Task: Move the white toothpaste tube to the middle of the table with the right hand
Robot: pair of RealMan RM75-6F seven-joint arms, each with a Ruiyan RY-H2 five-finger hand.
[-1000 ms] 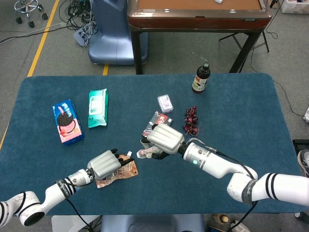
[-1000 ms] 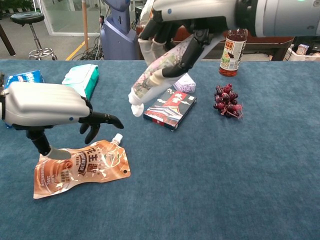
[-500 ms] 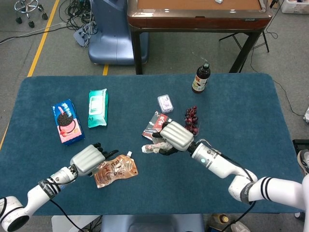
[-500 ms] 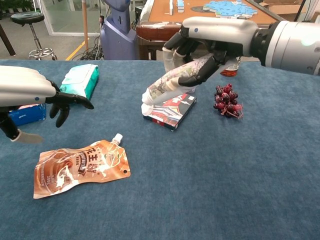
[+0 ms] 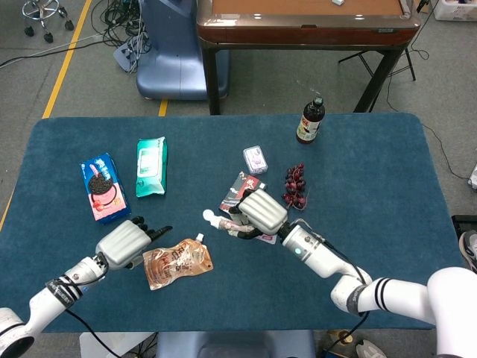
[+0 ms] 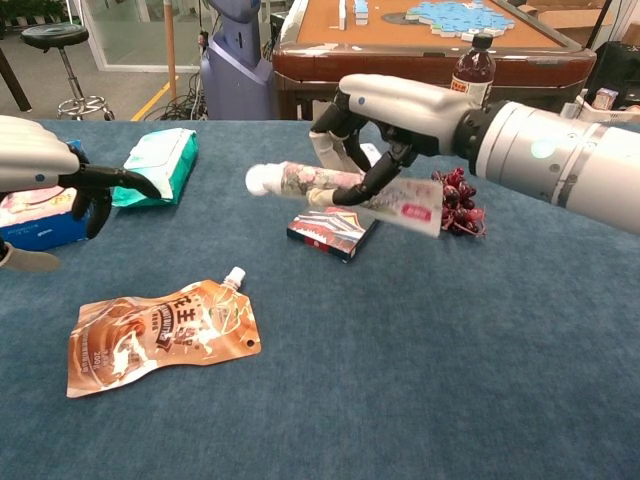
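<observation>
My right hand (image 5: pixel 260 210) (image 6: pixel 377 125) grips the white toothpaste tube (image 6: pixel 345 189) (image 5: pixel 221 221) and holds it level above the table, cap pointing left. The tube hangs over a dark red and black box (image 6: pixel 333 229) (image 5: pixel 240 189) near the table's middle. My left hand (image 5: pixel 125 242) (image 6: pixel 40 155) hovers at the left with fingers spread and nothing in it, just left of a brown spouted pouch (image 5: pixel 176 262) (image 6: pixel 160 334) lying flat.
A teal wipes pack (image 5: pixel 151 165) (image 6: pixel 160 160) and a blue cookie pack (image 5: pixel 103 187) lie at the left. Dark grapes (image 5: pixel 295 186) (image 6: pixel 460 197), a small pale box (image 5: pixel 255 158) and a dark bottle (image 5: pixel 310 120) stand behind the tube. A brown table (image 5: pixel 305 19) stands beyond.
My right hand turned the tube from cap-down to level and shifted it slightly left. My left hand drew back left, away from the brown pouch.
</observation>
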